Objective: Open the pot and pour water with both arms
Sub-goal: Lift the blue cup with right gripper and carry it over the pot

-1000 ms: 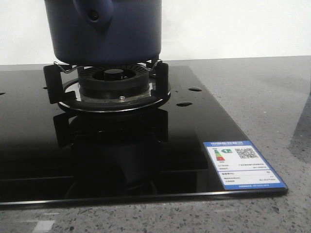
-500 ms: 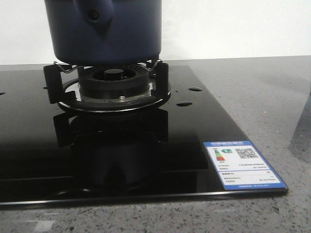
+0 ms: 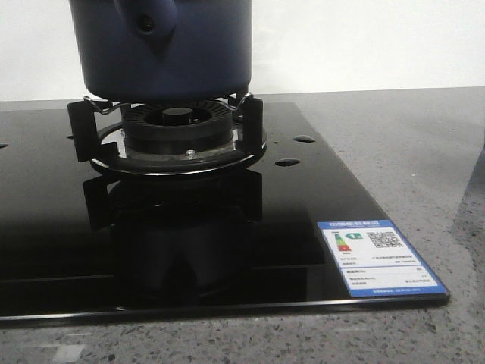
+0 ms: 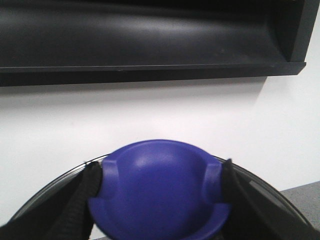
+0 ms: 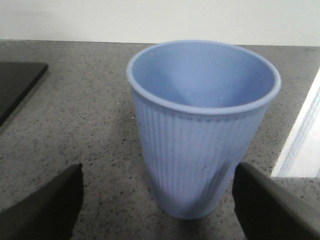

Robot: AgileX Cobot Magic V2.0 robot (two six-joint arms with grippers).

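The dark navy pot (image 3: pixel 189 45) stands on the burner; its handle lug (image 3: pixel 148 23) faces me and its top is cut off by the front view's upper edge. My left gripper (image 4: pixel 160 200) is shut on the blue lid knob (image 4: pixel 160 185), one finger pressed on each side, with the glass lid's rim (image 4: pixel 262 186) curving behind. I cannot tell if the lid rests on the pot. My right gripper (image 5: pixel 157 172) is open around a pale light-blue ribbed cup (image 5: pixel 200 145) that stands upright on the counter, its fingers apart from the cup. Neither gripper shows in the front view.
The burner and pot stand (image 3: pixel 178 133) sit on a black glass cooktop (image 3: pixel 303 197) with an energy label (image 3: pixel 379 258) at its front right corner. Grey speckled counter (image 3: pixel 409 136) lies to the right. A black shelf (image 4: pixel 150 40) hangs on the white wall behind the lid.
The pot has not moved. The dark reflection on the cooktop in front of the burner has shifted slightly.
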